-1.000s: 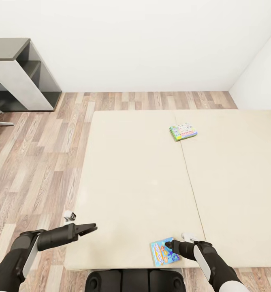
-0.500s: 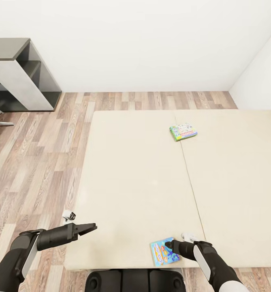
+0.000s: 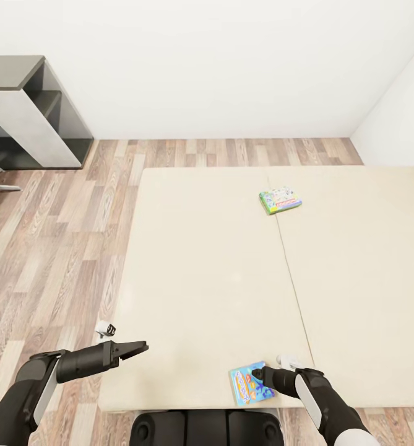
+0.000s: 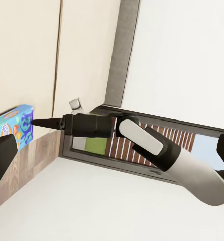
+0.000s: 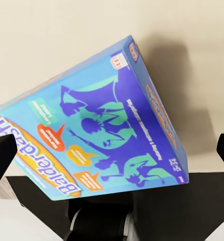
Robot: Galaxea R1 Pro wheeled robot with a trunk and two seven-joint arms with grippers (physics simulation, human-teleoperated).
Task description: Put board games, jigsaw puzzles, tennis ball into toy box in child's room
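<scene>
While the robot stands at the foot of the bed (image 3: pixel 219 279), its right gripper (image 3: pixel 257 374) hangs over the light blue Balderdash board game (image 3: pixel 251 383), which lies flat on the mattress at the lower centre of the head view, close to the near edge. In the right wrist view the box (image 5: pixel 99 125) lies askew, reaching past the left of the two dark fingertips (image 5: pixel 1 153) at the frame's sides, so the jaws look spread wide with nothing yet held, though how close they are to the box I cannot judge for certain. The left gripper (image 3: pixel 135 347) hovers at the lower left, over the bed's corner, its fingers spread wide open and empty. The second game, the green-edged board game (image 3: pixel 280 201), rests well apart, near the mattress seam in the upper middle of the frame.

I take the step in hand to be the pickup of the blue box. Next the gripper should come down across the box's shorter width and close firmly; the box is flat on soft bedding, so the fingers may need to catch an edge. The dark grey desk (image 3: pixel 27 118) at the upper left carries nothing I can make out.
</scene>
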